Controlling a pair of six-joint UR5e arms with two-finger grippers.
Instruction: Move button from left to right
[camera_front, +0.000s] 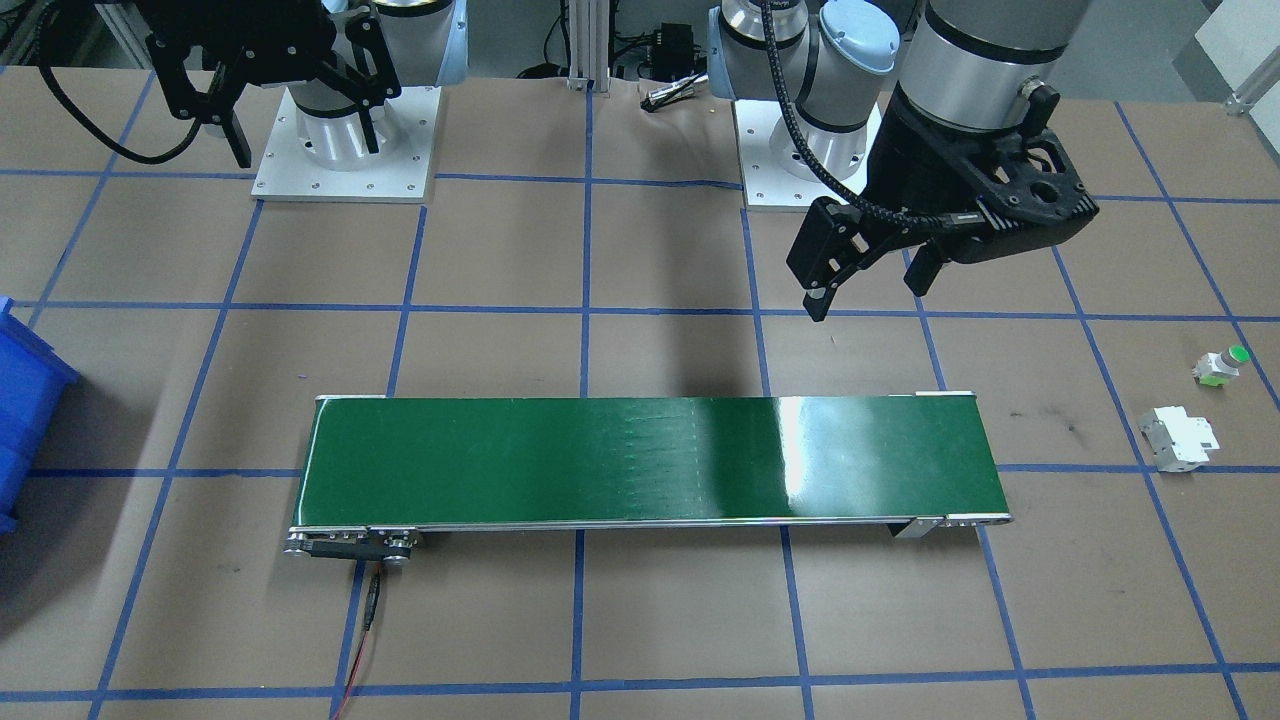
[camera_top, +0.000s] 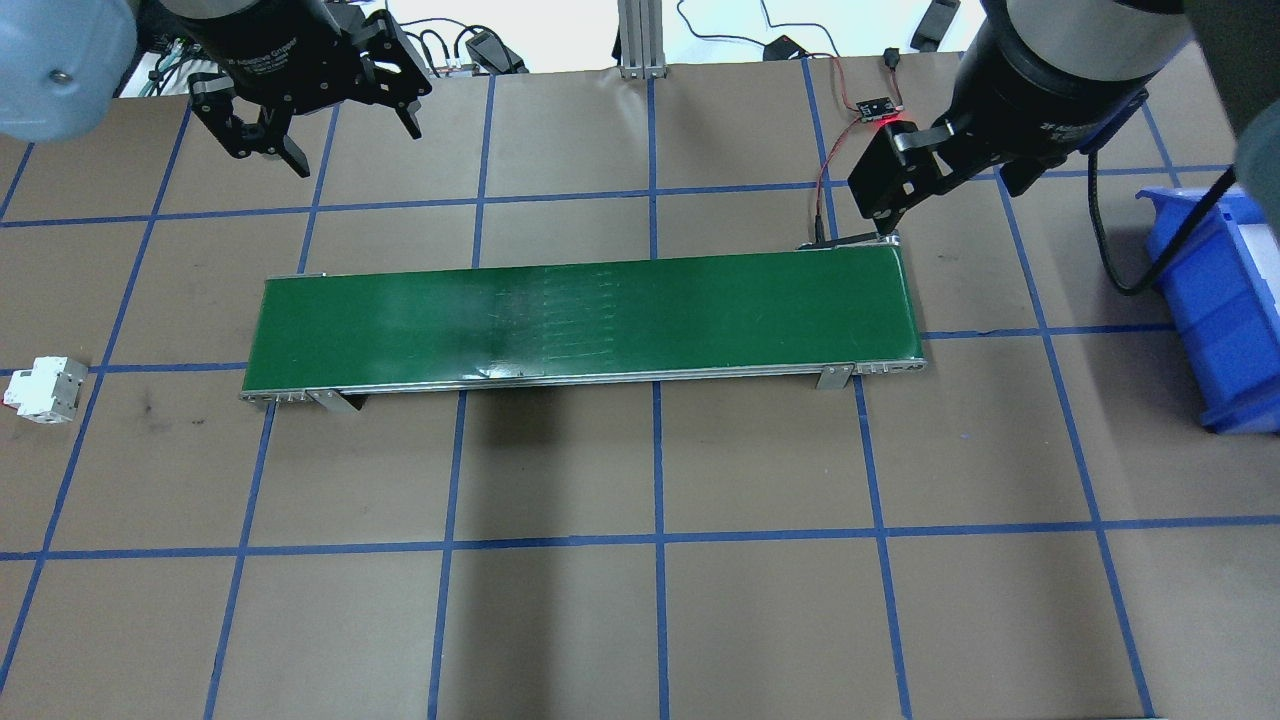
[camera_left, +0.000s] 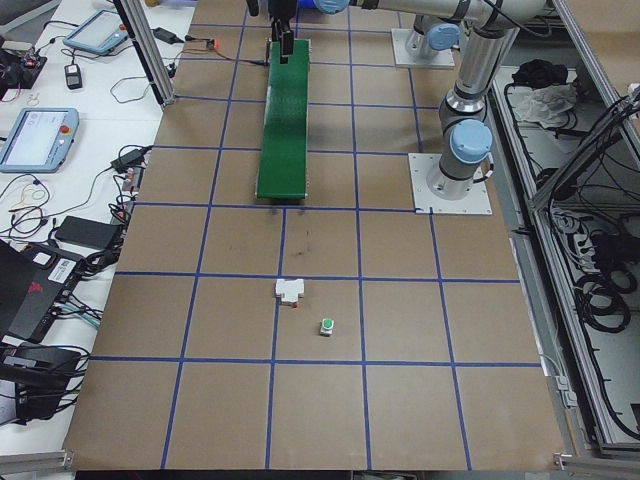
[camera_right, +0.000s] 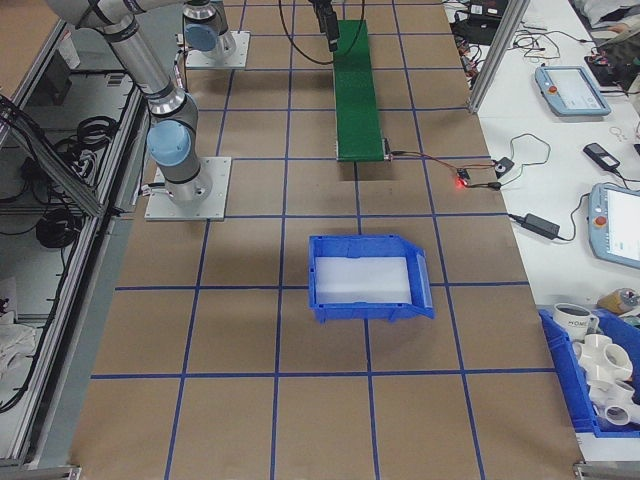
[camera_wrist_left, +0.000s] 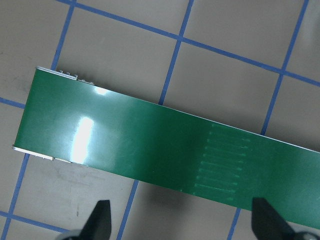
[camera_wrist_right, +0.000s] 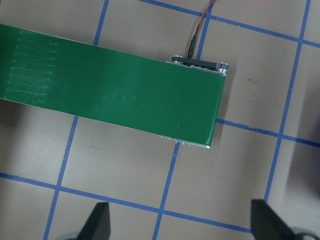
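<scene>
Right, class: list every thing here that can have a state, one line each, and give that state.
button: lying on its side on the table, untouched, beside the white part.
white breaker-like part: lying on the table, untouched.
conveyor belt: nothing on it.
blue bin: nothing inside that can be seen.
left gripper: open, holding nothing, above the table.
right gripper: open, holding nothing.

Open tabletop (camera_front: 1080, 600) round button (camera_front: 1225, 364); only white breaker (camera_front: 1180, 438) just beside.

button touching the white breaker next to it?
Apart. Front-facing view shows bare table between the button and the white breaker.
</scene>
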